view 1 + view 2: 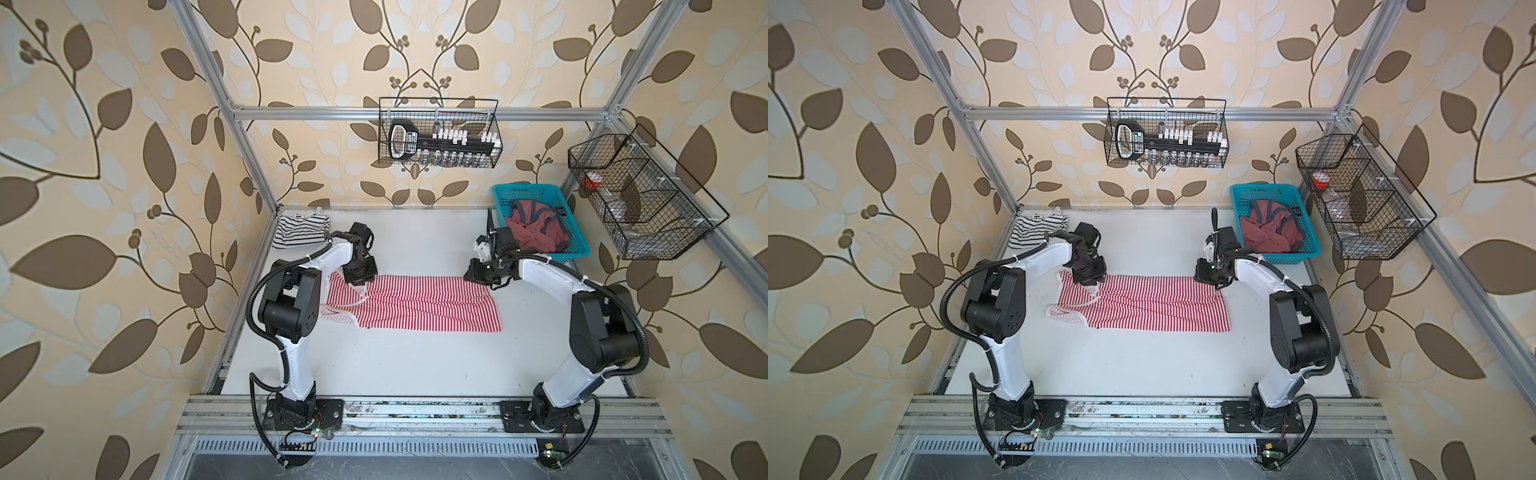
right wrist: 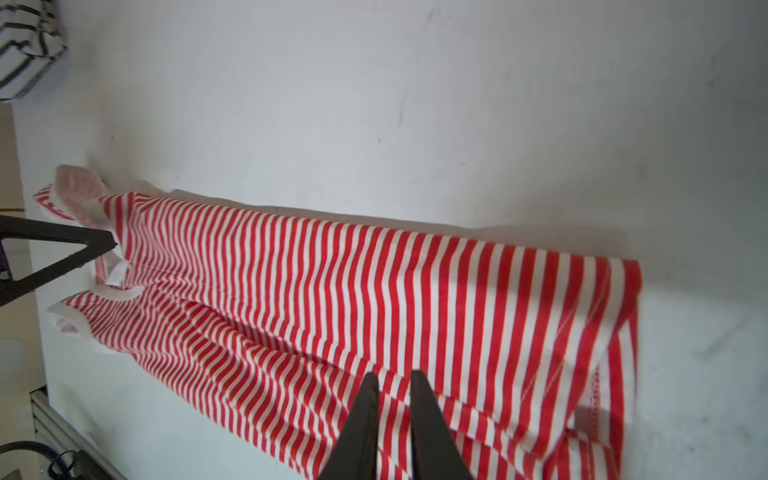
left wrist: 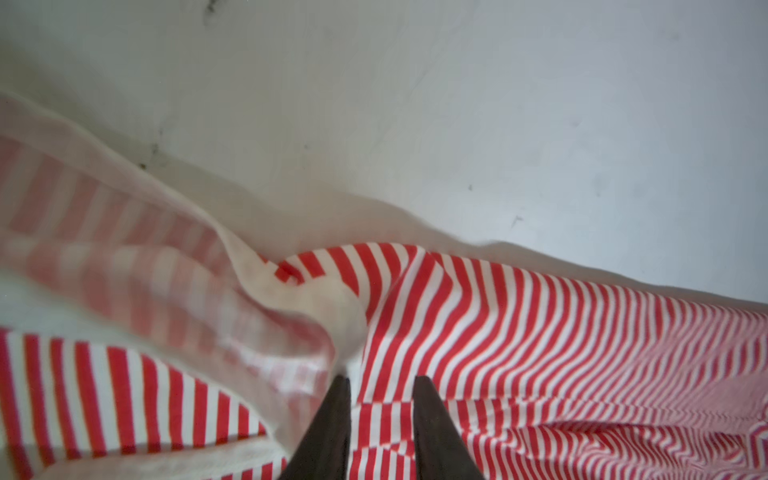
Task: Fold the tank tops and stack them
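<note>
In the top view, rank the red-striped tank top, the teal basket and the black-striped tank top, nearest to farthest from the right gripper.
1. red-striped tank top: mid-table, its far right corner lies beneath the right gripper.
2. teal basket: just behind the gripper, back right corner.
3. black-striped tank top: across the table, back left corner.

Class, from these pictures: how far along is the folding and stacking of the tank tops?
Done: the black-striped top lies folded at the back left. In hand: the red-striped top lies in a long band in the middle, left gripper and right gripper at its far edge. Left: fold it shorter and stack it on the other.
</note>
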